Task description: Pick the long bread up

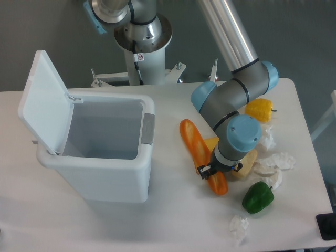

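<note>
The long bread [197,147] is an orange-brown baguette lying diagonally on the white table, right of the bin; one end points to the back left and the other to the front right. My gripper [210,172] is down over its front half, mostly hidden under the blue-capped wrist. One dark finger [202,170] shows against the bread's left side. The other finger shows to the bread's right, under the wrist; the jaws stand partly open. The bread appears to rest on the table.
A white bin [105,157] with its lid open stands at left. A pale bread roll [248,167] and a yellow piece [211,143] lie by the wrist. A yellow pepper [260,109], a green pepper [258,197] and crumpled paper [275,163] lie at right.
</note>
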Motion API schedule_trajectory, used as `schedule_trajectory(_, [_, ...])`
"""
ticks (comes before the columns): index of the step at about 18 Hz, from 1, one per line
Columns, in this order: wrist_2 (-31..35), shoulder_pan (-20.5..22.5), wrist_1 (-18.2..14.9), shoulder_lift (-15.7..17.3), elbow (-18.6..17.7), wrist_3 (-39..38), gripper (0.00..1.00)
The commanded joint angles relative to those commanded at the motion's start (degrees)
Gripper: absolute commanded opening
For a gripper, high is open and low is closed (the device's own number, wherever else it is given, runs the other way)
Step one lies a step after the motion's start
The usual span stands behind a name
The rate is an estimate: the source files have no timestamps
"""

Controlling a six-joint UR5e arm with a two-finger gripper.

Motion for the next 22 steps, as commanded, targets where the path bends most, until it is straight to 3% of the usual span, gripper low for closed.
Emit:
schedule_trajectory(8, [0.44, 0.0, 0.0, 0.7, 0.0, 0.61, 0.03])
schedule_trajectory(13, [0.53, -0.09, -0.18, 4.21, 0.09, 1.75, 0.03])
schedule_trajectory(21, [1.23, 0.0, -0.7, 9.22, 0.26, 11.85, 0.03])
schedule_trajectory(22, [1.67, 0.0, -0.62, 11.49, 0.26, 14.48, 0.03])
